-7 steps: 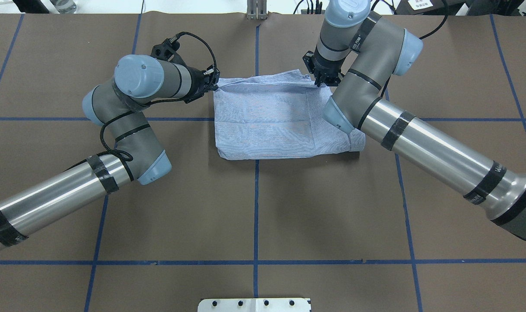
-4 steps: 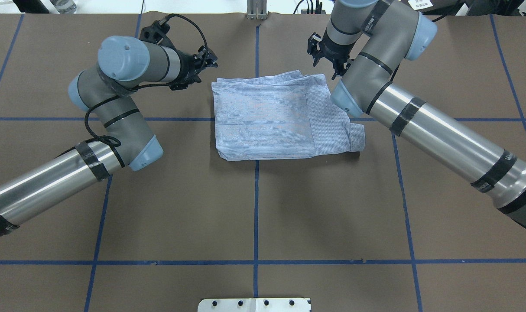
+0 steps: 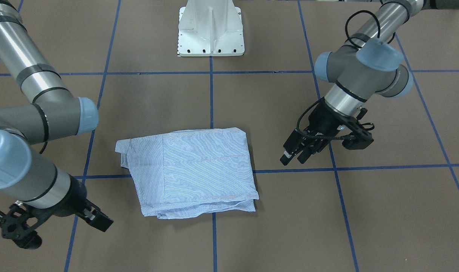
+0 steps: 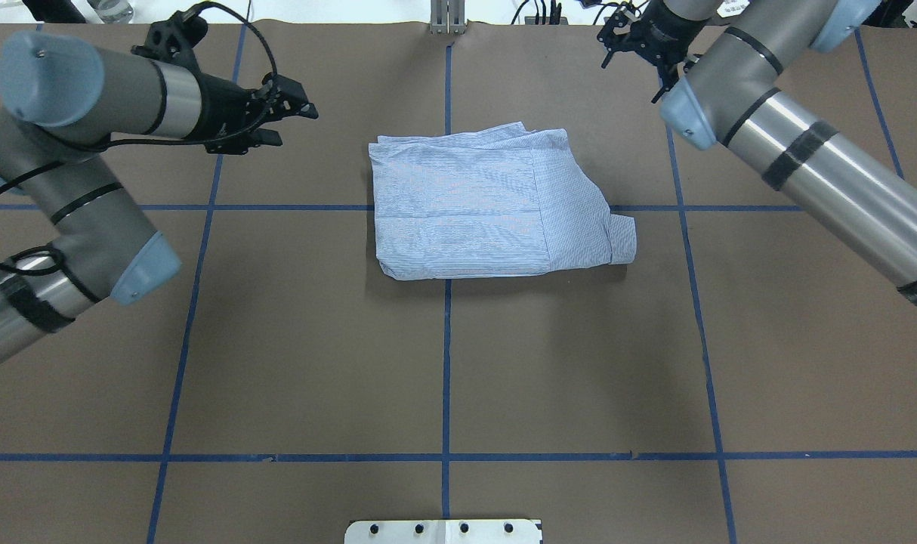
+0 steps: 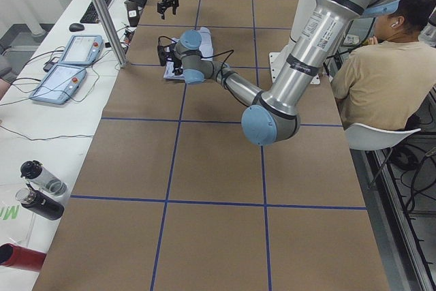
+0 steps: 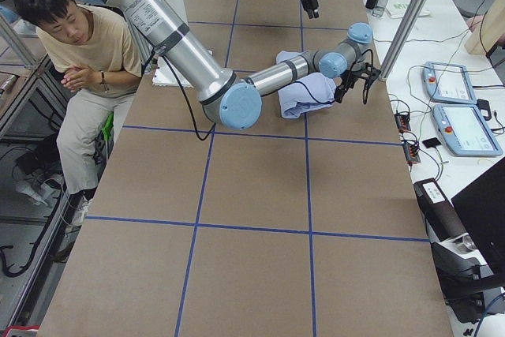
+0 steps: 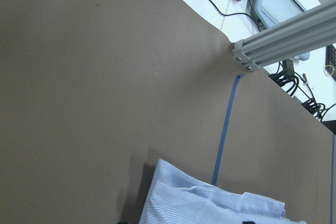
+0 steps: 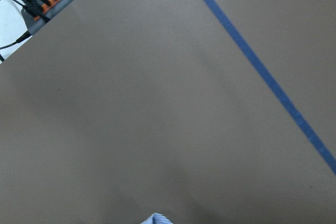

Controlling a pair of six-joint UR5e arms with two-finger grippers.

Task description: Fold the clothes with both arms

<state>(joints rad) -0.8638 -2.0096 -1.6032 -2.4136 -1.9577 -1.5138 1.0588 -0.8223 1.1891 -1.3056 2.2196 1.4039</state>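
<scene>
The clothes are one light blue-and-white striped shirt (image 4: 473, 204) lying folded into a rough rectangle at the table's middle (image 3: 191, 170), with a narrower flap sticking out on my right side. My left gripper (image 4: 292, 125) hovers open and empty to the left of the shirt's far corner, well apart from it (image 3: 294, 158). My right gripper (image 4: 631, 69) is open and empty near the table's far edge, beyond the shirt's far right corner (image 3: 97, 221). The left wrist view catches the shirt's edge (image 7: 210, 208); the right wrist view shows only a tip of cloth (image 8: 156, 219).
Brown table cover with blue tape lines (image 4: 446, 363). White pedestal base (image 3: 210, 34) at the near edge. An aluminium post (image 4: 447, 15) and cables stand at the far edge. A seated person (image 5: 381, 80) is beside the base. Tablets (image 5: 68, 66) and bottles (image 5: 41, 189) lie on a side bench.
Both grippers were at the shirt's far corners. They have let go and drawn up and outward, the left to the left, the right toward the far edge. The shirt lies still.
</scene>
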